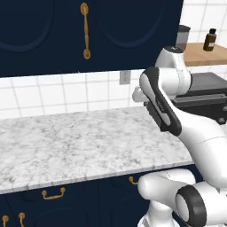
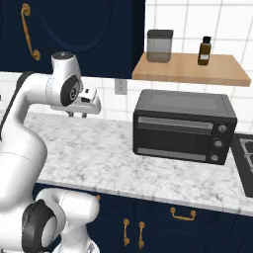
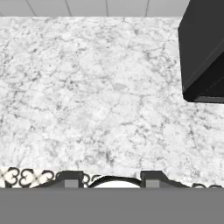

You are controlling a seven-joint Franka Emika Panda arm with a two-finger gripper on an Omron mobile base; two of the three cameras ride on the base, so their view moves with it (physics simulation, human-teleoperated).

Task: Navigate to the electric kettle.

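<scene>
We do not find the electric kettle anywhere here (so it lies elsewhere). Our jaws (image 2: 77, 114) hang empty and parted over the counter (image 2: 99, 148); while turning, the arm may strike the oven (image 2: 183, 126).

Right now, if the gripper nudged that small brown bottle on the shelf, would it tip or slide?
The brown bottle is tall and narrow, so it probably tips rather than slides. It looks like glass, so likely slick and breakable. It stands on the wooden shelf above the oven; a fall seems plausible.
</scene>
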